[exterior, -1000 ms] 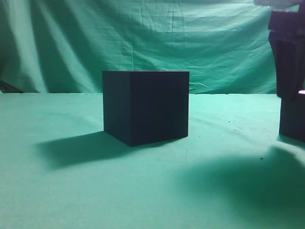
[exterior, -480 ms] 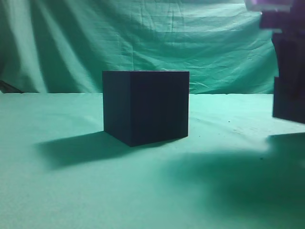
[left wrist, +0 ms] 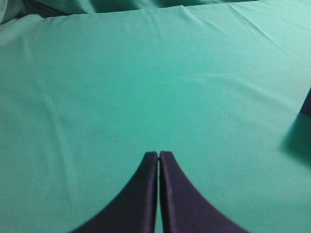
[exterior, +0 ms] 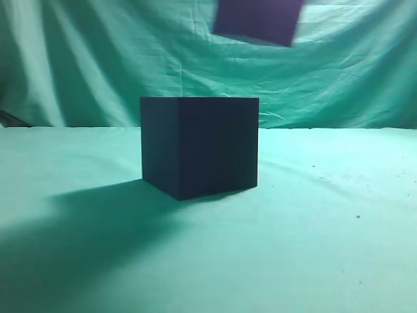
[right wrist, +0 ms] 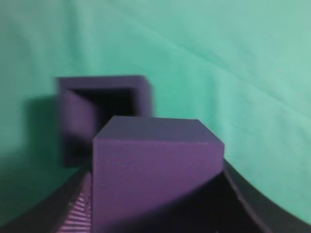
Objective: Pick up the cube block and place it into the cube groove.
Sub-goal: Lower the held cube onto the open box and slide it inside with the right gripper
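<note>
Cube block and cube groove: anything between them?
Nothing. In the exterior view the cube block hangs above the box, with only backdrop between; the right wrist view shows the cube groove open.

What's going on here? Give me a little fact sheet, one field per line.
Surface: green cloth
Big box: rests on the cloth, its top recess open
Small cube: in the air, above the box and a little right
Right gripper: shut on the small cube
Left gripper: shut, holding nothing, over bare cloth

no readable text, no labels, no numbers on any surface
</note>
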Controlling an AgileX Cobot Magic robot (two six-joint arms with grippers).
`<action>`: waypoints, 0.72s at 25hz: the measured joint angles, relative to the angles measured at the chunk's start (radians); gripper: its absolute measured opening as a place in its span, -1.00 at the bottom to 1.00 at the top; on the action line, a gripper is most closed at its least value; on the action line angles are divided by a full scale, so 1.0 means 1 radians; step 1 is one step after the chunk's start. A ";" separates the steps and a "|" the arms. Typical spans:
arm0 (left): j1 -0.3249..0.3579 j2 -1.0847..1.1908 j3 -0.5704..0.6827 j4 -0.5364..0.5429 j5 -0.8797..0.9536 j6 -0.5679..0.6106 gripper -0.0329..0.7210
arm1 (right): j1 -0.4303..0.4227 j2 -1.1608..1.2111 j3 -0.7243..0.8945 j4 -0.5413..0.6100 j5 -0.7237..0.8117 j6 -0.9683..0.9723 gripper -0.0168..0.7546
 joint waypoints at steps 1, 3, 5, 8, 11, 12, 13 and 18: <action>0.000 0.000 0.000 0.000 0.000 0.000 -0.91 | 0.033 0.002 -0.011 0.008 -0.008 0.014 0.13; 0.000 0.000 0.000 0.000 0.000 0.000 -0.91 | 0.078 0.023 -0.033 0.017 -0.023 0.025 0.13; 0.000 0.000 0.000 0.000 0.000 0.000 -0.91 | 0.105 0.052 -0.045 0.021 -0.030 0.029 0.13; 0.000 0.000 0.000 0.000 0.000 0.000 -0.91 | 0.111 0.105 -0.059 0.030 -0.030 0.031 0.13; 0.000 0.000 0.000 0.000 0.000 0.000 -0.91 | 0.111 0.139 -0.062 0.035 -0.032 0.033 0.13; 0.000 0.000 0.000 0.000 0.000 0.000 -0.91 | 0.111 0.150 -0.064 0.035 -0.036 0.033 0.13; 0.000 0.000 0.000 0.000 0.000 0.000 -0.91 | 0.111 0.158 -0.064 0.038 -0.041 0.031 0.13; 0.000 0.000 0.000 0.000 0.000 0.000 -0.91 | 0.113 0.184 -0.069 0.038 -0.068 -0.005 0.13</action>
